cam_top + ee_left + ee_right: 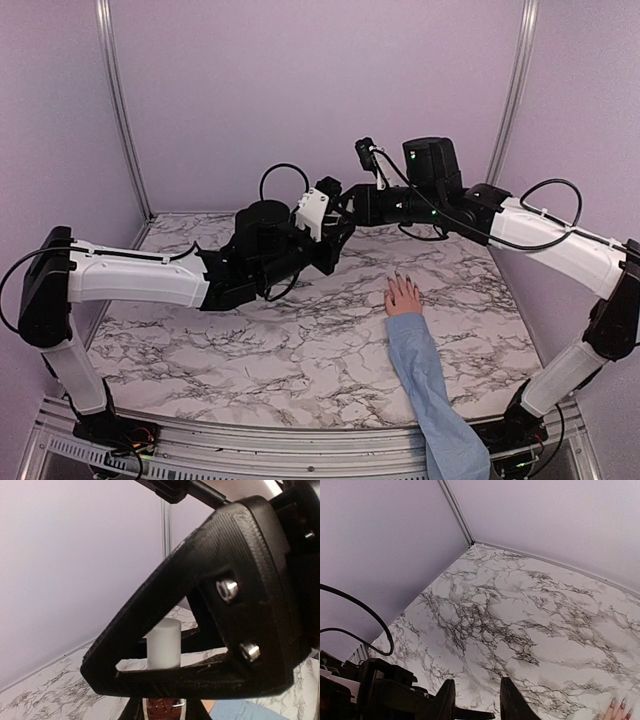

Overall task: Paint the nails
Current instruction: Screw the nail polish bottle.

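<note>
The nails [397,276] were tiny dark tips on a small pinkish hand [404,297]. It lay flat on the marbled worktop [250,330], its light-blue sleeve [425,375] trailing back toward my bases. Hand and forearm made one long line, with the fingers pointing away from me and leaning slightly left. My two end effectors met in the air, so the nails lay below them, off to their right and nearer my bases. My right wrist view caught the nails at its lower right corner. My right end effector [476,692] had its fingers apart, with bare worktop showing between the tips. My left end effector [330,240] sat by a small bottle [161,709] with dark reddish contents and a white cap [163,641]. Black shapes flanked the glass, and I was clamping it. I judged my right arm the better placed, since the hand lay on its side.
</note>
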`<state>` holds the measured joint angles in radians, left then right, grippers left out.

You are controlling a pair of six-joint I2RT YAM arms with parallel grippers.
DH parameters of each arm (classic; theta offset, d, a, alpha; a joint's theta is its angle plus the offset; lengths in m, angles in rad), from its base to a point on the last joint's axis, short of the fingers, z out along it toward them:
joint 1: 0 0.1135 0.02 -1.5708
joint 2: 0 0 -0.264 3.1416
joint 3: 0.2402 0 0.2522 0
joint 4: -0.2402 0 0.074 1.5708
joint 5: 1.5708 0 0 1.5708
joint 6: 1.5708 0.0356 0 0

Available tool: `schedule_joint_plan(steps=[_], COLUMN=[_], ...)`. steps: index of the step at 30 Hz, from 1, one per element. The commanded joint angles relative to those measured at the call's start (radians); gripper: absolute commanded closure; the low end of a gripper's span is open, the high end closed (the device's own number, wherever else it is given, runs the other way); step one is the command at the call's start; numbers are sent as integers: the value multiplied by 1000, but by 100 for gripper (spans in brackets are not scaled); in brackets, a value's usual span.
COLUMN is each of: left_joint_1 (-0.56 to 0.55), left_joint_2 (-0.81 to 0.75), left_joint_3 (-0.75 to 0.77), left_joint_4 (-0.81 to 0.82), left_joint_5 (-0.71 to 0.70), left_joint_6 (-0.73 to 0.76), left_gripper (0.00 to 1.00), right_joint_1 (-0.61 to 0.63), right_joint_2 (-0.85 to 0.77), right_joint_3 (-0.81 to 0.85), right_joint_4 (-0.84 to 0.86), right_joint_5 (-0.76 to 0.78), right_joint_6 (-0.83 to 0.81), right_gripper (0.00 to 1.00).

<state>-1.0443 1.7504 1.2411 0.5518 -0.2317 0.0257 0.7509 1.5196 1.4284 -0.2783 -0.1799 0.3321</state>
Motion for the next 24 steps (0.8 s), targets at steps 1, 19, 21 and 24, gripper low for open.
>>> schedule_joint_plan(steps=[1,19,21,24], left_joint_1=[19,118,119,119], left_joint_2=[-89,-188,-180,-167], left_joint_3=[-27,-75,-64,-47], left_joint_4=[38,143,171,214], left_joint_5=[179,875,916,958], left_joint_6=[-11,-261,-292,-340], left_gripper=[100,100,100,100], right_joint_1=[-33,-94,-94,-94], right_joint_2=[-58,-133,-140,-137], right_joint_3=[35,-10,-20,-15], right_joint_4=[5,128,158,172], right_joint_5=[-86,-843,-884,-918], right_joint_6=[-38,-193,-179,-171], right_gripper=[63,44,45,53])
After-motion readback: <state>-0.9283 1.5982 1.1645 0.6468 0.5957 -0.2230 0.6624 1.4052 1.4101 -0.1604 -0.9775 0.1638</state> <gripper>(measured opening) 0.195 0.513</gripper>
